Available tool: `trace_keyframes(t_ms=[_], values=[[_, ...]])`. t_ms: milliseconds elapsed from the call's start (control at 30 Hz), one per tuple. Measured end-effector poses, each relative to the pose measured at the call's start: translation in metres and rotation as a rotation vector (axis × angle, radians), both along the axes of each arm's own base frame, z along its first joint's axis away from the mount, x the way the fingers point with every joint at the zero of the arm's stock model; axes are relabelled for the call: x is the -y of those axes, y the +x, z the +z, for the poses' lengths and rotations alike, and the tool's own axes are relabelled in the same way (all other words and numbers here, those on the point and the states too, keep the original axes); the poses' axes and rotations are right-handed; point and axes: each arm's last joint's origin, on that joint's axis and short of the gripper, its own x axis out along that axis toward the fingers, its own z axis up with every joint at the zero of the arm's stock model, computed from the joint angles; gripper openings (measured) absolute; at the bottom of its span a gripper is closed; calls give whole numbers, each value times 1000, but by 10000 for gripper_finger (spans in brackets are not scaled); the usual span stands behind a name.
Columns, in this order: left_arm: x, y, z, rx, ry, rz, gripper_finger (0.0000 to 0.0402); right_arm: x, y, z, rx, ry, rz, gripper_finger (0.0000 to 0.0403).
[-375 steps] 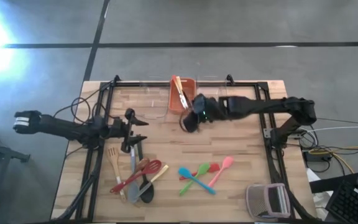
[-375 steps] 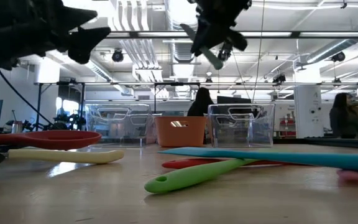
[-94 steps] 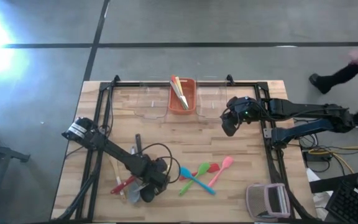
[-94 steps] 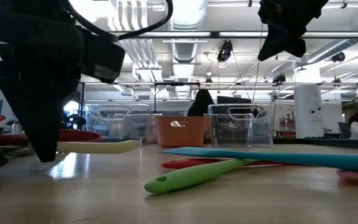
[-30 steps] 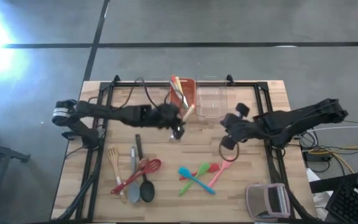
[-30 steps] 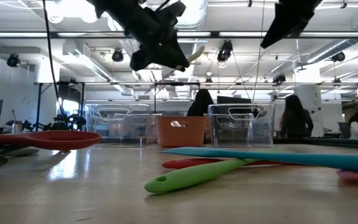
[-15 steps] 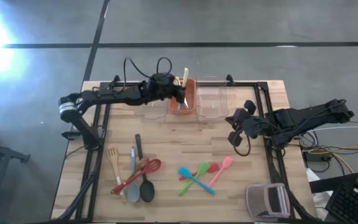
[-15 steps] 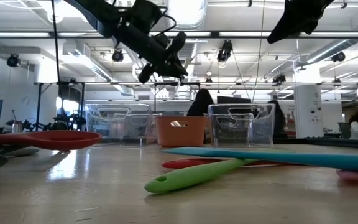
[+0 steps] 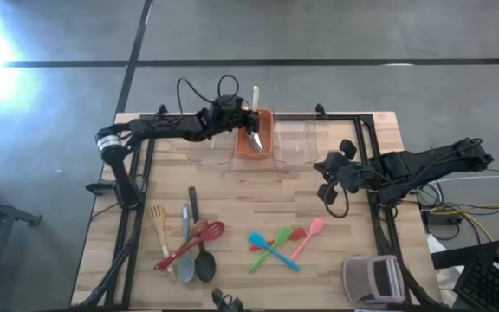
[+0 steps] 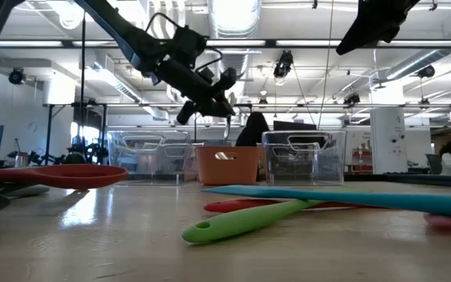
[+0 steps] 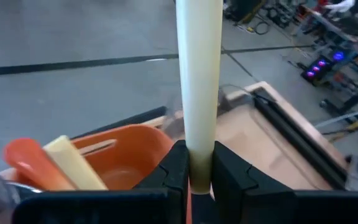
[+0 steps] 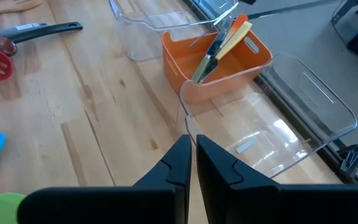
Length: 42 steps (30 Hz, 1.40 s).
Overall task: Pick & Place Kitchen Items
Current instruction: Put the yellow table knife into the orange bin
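Pointing away from the left gripper [image 11: 195, 180], pale-handled metal utensil over orange bin [image 9: 254, 143]

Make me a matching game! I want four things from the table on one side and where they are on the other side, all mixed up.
Things:
1. pale-handled metal utensil
2. blue spoon
3. orange bin
4. grey-and-pink gadget

Places:
A. at the table's near right corner
B. at the back, between two clear bins
C. pinched in the left gripper, above the orange bin
D. flat on the wood, crossed with a green spoon

Pairs: 1-C, 2-D, 3-B, 4-A
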Motion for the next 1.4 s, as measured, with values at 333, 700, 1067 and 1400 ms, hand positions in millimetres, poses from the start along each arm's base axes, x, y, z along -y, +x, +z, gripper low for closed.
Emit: trace_keyframes(t_ms=[333,700,1067,1400], values=[[-10,7,-26,-32,-23,65,44,0,0,0,-4,-7,6,18],[-14,12,-50,-88,-43,107,44,0,1,0,-5,-16,15,18],[-18,18,-75,-126,-64,114,44,0,1,1,-5,-18,17,18],[-16,18,-72,-105,-85,70,161,0,1,1,-7,-21,20,18]])
